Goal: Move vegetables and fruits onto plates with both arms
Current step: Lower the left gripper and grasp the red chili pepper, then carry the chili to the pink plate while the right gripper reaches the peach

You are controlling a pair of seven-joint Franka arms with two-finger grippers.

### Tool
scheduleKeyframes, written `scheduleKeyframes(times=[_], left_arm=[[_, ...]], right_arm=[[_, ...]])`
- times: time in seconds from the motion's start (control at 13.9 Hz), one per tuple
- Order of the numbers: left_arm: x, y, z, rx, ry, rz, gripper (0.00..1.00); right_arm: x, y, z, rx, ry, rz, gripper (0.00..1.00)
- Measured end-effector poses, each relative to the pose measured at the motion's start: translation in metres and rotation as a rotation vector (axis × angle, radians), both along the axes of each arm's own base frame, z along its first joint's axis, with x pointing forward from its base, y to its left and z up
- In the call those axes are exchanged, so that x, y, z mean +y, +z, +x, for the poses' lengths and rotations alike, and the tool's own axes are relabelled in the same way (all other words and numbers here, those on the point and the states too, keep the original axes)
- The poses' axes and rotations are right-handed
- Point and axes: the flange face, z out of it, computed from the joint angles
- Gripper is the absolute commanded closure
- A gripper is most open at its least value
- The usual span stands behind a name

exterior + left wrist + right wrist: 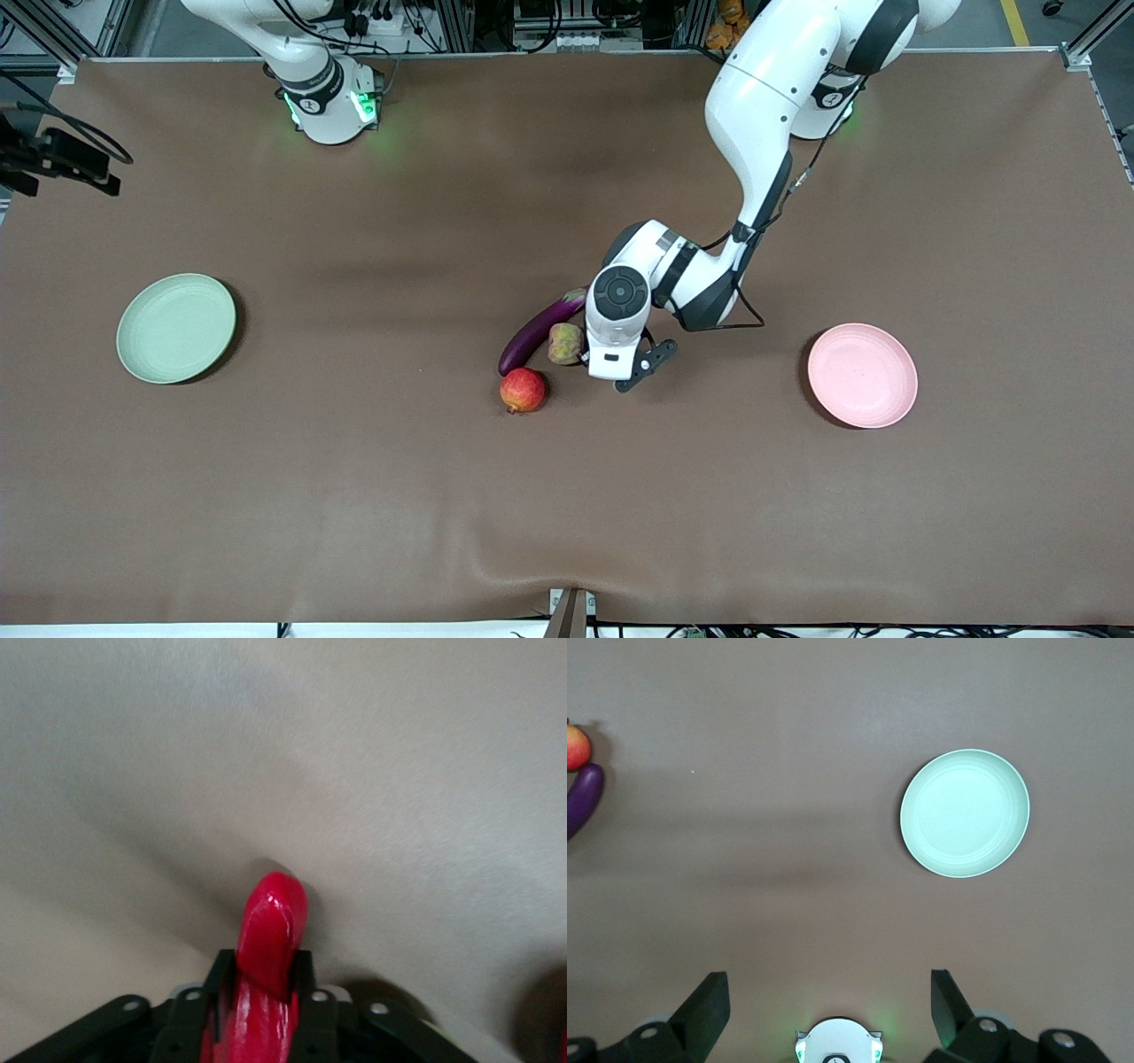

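Chili pepper [270, 939] clamped in left tool [263, 1001], right tool [829, 1005] spread

We are seeing the right gripper [829, 1005] hanging with fingers spread wide over the brown table [771, 904], the green plate [965, 812] lying flat, and the eggplant [582, 800] touching the pomegranate [575, 748].

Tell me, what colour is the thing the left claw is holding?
Bright glossy red: the chili pepper in the left claw, best seen in the left wrist view.
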Motion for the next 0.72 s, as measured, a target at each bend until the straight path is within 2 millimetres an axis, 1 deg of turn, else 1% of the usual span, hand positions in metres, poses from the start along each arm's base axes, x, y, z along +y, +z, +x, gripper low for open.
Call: scheduleKeyframes(times=[0.14, 0.22, 0.36, 0.43, 0.5, 0.58, 0.65, 0.72], left_arm=[[0.008, 0.019, 0.007, 0.002, -0.032, 0.015, 1.00], [0.017, 0.033, 0.014, 0.010, -0.056, 0.025, 1.00], [0.048, 0.069, 0.031, 0.034, -0.114, 0.035, 1.00], [0.071, 0.089, 0.042, 0.049, -0.149, 0.037, 1.00], [0.101, 0.111, 0.056, 0.059, -0.190, 0.042, 1.00], [0.134, 0.128, 0.069, 0.061, -0.233, 0.060, 1.00], [0.170, 0.141, 0.083, 0.062, -0.279, 0.085, 1.00], [0.201, 0.146, 0.093, 0.065, -0.320, 0.100, 1.00]], right_arm=[[0.000, -0.017, 0.010, 0.033, 0.001, 0.000, 0.00], [0.000, -0.032, 0.017, 0.060, 0.001, 0.000, 0.00], [0.003, -0.063, 0.033, 0.117, 0.009, 0.001, 0.00], [0.009, -0.075, 0.039, 0.137, 0.020, 0.001, 0.00], [0.019, -0.082, 0.043, 0.147, 0.039, 0.000, 0.00], [0.032, -0.085, 0.045, 0.148, 0.059, 0.000, 0.00], [0.043, -0.087, 0.047, 0.144, 0.072, 0.002, 0.00], [0.052, -0.092, 0.051, 0.138, 0.067, 0.005, 0.00]])
